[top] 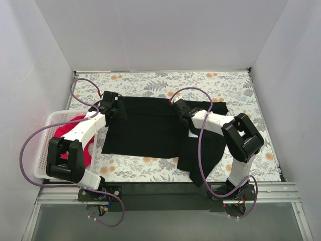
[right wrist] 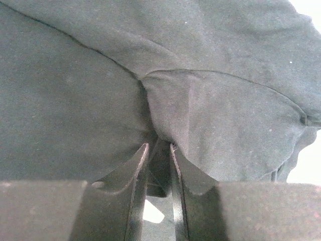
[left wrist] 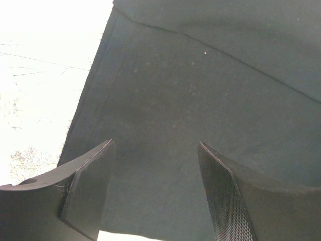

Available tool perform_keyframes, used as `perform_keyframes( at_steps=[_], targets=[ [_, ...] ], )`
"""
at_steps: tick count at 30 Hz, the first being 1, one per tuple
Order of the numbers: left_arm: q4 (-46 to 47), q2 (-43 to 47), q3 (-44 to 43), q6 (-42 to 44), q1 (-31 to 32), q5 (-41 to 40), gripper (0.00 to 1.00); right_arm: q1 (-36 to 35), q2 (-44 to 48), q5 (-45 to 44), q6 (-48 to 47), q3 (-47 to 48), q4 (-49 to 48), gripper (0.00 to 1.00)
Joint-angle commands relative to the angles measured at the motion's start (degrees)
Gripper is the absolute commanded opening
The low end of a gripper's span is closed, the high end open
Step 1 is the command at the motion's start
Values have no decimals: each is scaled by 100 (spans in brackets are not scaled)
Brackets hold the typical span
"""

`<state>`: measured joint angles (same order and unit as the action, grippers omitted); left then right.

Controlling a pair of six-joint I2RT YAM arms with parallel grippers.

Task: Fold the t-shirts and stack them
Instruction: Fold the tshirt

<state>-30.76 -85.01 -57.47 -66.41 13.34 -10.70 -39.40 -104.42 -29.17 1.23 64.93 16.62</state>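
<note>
The black t-shirt point(top: 148, 128) lies spread on the floral table, partly folded, with a bunched part hanging toward the near right. My left gripper point(top: 119, 109) is open just above its far left corner; in the left wrist view point(left wrist: 155, 155) black cloth point(left wrist: 200, 90) lies flat between the spread fingers. My right gripper point(top: 176, 107) is slightly open around a fold near the middle of the black t-shirt point(right wrist: 210, 115); the cloth is between the narrow jaws point(right wrist: 159, 148). The red-pink t-shirt point(top: 70, 131) lies in the white basket at left.
The white lattice basket point(top: 44, 150) stands at the left table edge under my left arm. White walls enclose the table on three sides. Purple cables loop over both arms.
</note>
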Motion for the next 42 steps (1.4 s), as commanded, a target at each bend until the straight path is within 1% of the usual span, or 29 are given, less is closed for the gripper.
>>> perform_keyframes(
  at_steps=[1,10,14,15,18,19,23,29,42],
  targets=[
    [132,81,17,76,-16,-46,65,2,-26,-273,-35,-15,52,29],
    [123,73,17,85,-16,-20,65,20,-96,-353,-62,-68,78,33],
    [132,55,26,93,-16,-20,65,11,-114,-388,-71,-85,87,31],
    [123,55,17,102,-16,-11,65,11,-105,-388,-53,-77,87,25],
    [132,46,17,102,-16,-2,65,11,-78,-414,-53,-68,96,15],
    [123,46,26,102,-16,-2,65,11,-61,-406,-53,-42,104,10],
    [123,46,26,102,-16,-2,65,20,106,-213,-9,20,157,2],
    [123,37,17,120,-16,15,65,11,247,227,140,196,254,1],
    [115,2,17,137,-16,85,65,99,159,1351,667,512,386,1]
  ],
)
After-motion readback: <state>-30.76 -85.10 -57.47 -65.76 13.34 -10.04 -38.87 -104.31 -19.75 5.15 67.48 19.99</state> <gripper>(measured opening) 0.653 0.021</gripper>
